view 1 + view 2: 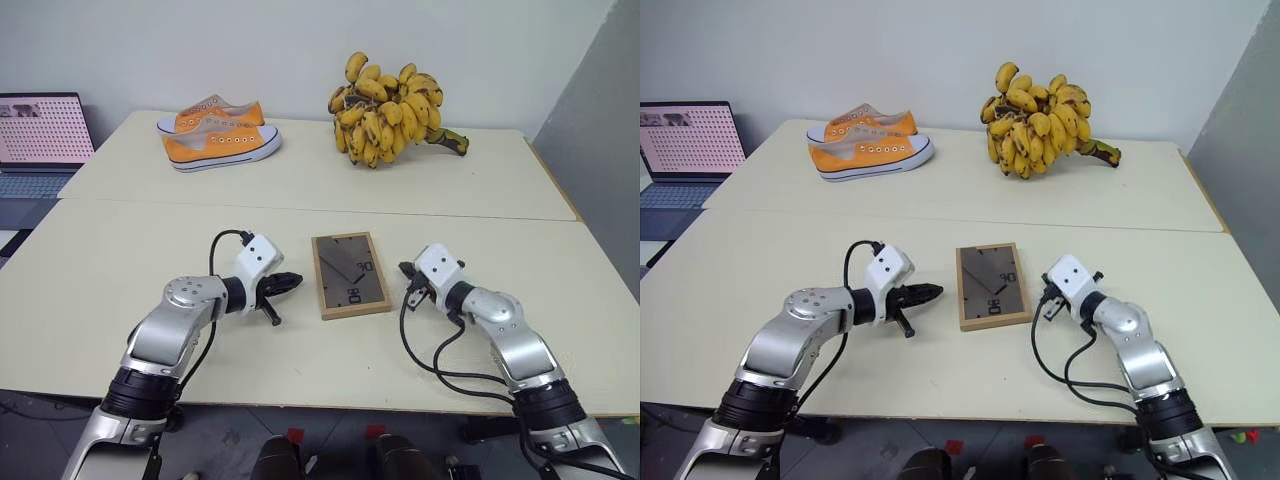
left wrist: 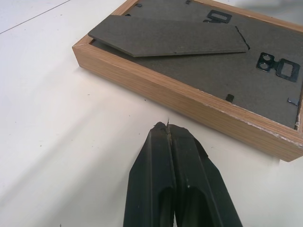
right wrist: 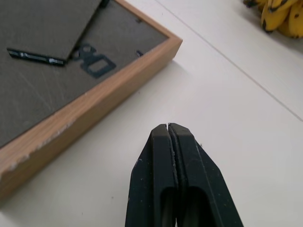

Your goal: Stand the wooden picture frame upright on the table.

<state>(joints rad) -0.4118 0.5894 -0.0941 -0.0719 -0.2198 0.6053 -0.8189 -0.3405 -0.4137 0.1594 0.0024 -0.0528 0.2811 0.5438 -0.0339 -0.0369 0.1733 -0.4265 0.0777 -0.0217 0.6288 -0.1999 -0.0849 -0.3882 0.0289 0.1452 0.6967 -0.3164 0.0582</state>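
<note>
The wooden picture frame lies flat, face down, in the middle of the near half of the table, btwn the two arms. Light-wood border, dark grey-brown back panel facing up w/ the stand flap lying on it, its pointed end lifted slightly off the panel. Small metal hanger clips visible on the back. One long edge of the wood looks a bit scuffed.

Left arm comes in from the near-left, forearm angled toward the frame, left gripper pointing at the frame's left edge, just short of it, not touching. Fingers pressed together, holding nothing.

Right arm mirrors it from the near-right; right gripper aims at the frame's right edge, close beside it w/ a gap of bare table. Fingers also pressed tight together, nothing in them.

Far side of the table: pair of orange sneakers, big bunch of bananas. Laptop off the far-left corner.
</note>
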